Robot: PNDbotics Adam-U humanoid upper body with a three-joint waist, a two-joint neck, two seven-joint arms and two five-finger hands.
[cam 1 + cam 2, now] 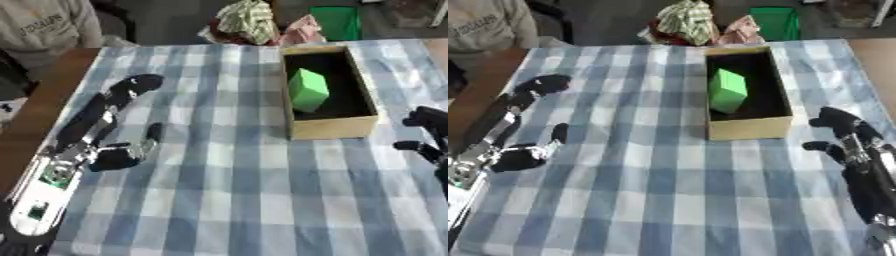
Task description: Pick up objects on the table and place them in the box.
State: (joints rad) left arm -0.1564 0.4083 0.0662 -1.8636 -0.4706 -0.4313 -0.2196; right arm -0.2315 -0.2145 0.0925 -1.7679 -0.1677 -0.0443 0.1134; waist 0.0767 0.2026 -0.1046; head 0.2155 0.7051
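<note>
Green block (308,90) leans inside the box (332,127). Left of the box, the left hand (118,100) hovers with fingers relaxed and empty; right of it, the right hand (846,135) does likewise. A careless swing might knock the box askew.

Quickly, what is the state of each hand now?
Left hand: open, holding nothing.
Right hand: open, holding nothing.

1 box (334,127), 1 green block (308,89), 2 hands
</note>
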